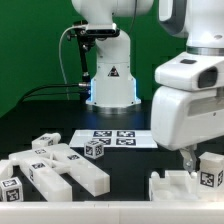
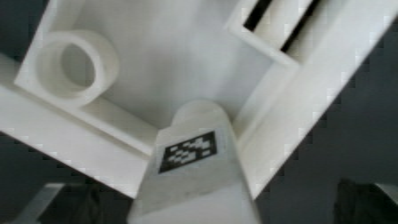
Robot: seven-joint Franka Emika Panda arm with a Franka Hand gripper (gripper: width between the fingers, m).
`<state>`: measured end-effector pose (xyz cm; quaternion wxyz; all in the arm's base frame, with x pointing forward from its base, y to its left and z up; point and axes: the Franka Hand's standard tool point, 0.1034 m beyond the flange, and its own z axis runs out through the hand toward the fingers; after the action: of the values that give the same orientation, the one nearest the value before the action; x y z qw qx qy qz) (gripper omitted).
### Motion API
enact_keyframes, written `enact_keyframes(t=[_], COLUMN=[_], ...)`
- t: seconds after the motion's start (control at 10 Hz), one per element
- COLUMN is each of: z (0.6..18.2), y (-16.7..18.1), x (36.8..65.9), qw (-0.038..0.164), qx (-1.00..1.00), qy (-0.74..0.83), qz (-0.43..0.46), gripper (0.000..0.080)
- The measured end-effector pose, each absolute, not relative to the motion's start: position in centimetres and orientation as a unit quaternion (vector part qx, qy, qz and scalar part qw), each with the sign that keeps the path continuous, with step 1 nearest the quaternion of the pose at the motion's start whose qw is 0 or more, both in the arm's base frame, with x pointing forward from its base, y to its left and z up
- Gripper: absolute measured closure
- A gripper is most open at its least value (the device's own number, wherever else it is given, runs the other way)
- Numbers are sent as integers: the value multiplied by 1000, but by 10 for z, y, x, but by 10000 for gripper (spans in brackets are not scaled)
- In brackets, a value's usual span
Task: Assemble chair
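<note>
My gripper (image 2: pixel 199 208) stands spread. In the wrist view its two dark fingers (image 2: pixel 57 203) sit on either side of a tagged white bar (image 2: pixel 192 150), and a gap shows between each finger and the bar. Nothing is pinched.

In the exterior view the gripper (image 1: pixel 193 158) hangs low over the table (image 1: pixel 130 168), near the front corner on the exterior view's right. The tagged white bar (image 1: pixel 208 170) stands upright there, just beside one finger.

Behind the bar, the wrist view shows a broad white panel (image 2: pixel 107 110) with a round hole (image 2: pixel 71 65) and long slots (image 2: pixel 267 25). I cannot tell whether the bar touches this panel. In the exterior view a low notched white part (image 1: pixel 180 187) lies along the table's front edge, beneath the gripper.

The other chair parts (image 1: pixel 55 168) lie clustered toward the table's front corner on the exterior view's left. A small tagged cube (image 1: pixel 95 148) sits on the side of that cluster nearest the table's middle.

The marker board (image 1: pixel 115 138) lies flat toward the table's rear edge, just in front of the arm's base (image 1: pixel 108 80).
</note>
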<state>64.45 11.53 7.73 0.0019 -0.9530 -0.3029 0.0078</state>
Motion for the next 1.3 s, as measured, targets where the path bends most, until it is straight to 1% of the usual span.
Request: enact_keyframes(t=[0.1,0.3,0.4,0.5,0.6,0.8,1.0,1.1,1.2,1.3], z=[77,77,77,77,77,77,77,77,78,77], y=[115,114,114,114,115,116,109,104,98,95], x=[645,645,645,645,646,649,649,648,648,648], qw=[2,2,2,2,4,8,8,1,-4,-4], qx=[-957,-957,-974,-979,-989,-1000,-984,-969,-957,-953], qy=[-291,-289,-227,-203,-147,4,175,248,289,302], qz=[7,7,7,7,5,-15,-14,-10,-6,-4], gripper=[150,416,518,518,517,517,517,517,515,515])
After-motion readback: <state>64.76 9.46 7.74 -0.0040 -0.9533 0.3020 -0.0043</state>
